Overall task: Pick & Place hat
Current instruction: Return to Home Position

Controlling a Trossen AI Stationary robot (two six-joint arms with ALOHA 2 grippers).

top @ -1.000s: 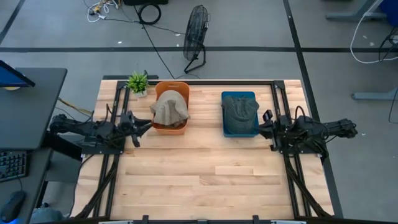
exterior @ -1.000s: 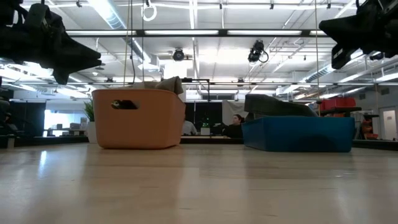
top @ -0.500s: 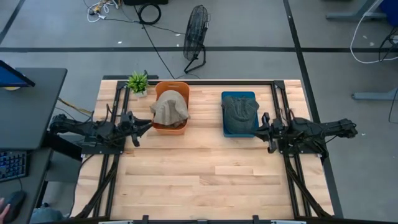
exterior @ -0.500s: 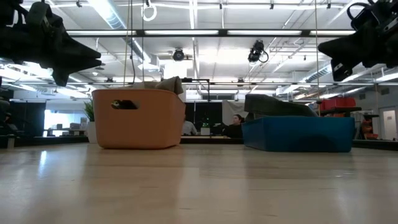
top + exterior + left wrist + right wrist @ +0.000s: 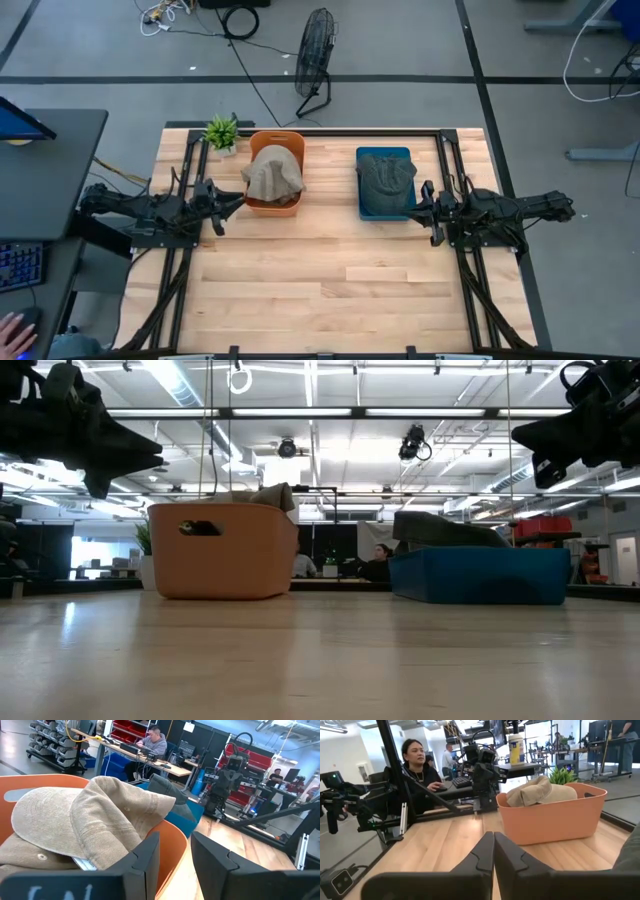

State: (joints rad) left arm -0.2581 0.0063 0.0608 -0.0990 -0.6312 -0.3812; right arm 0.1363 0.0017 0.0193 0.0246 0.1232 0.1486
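Heaped in the blue bin (image 5: 480,578) at the surface's far side: the dark caps (image 5: 386,178). Likely light and floppy in the crown, stiffer along the brim, so best pinched at the brim or a cloth fold. Left hand (image 5: 175,851) by the orange bin (image 5: 220,555), narrowly parted and empty; right hand (image 5: 493,842) beside the blue bin, closed on nothing.

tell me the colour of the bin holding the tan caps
Orange bin, clearest in left wrist view.

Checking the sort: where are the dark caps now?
High view: the dark caps lie in the blue bin, back right of the table, beside the orange bin.
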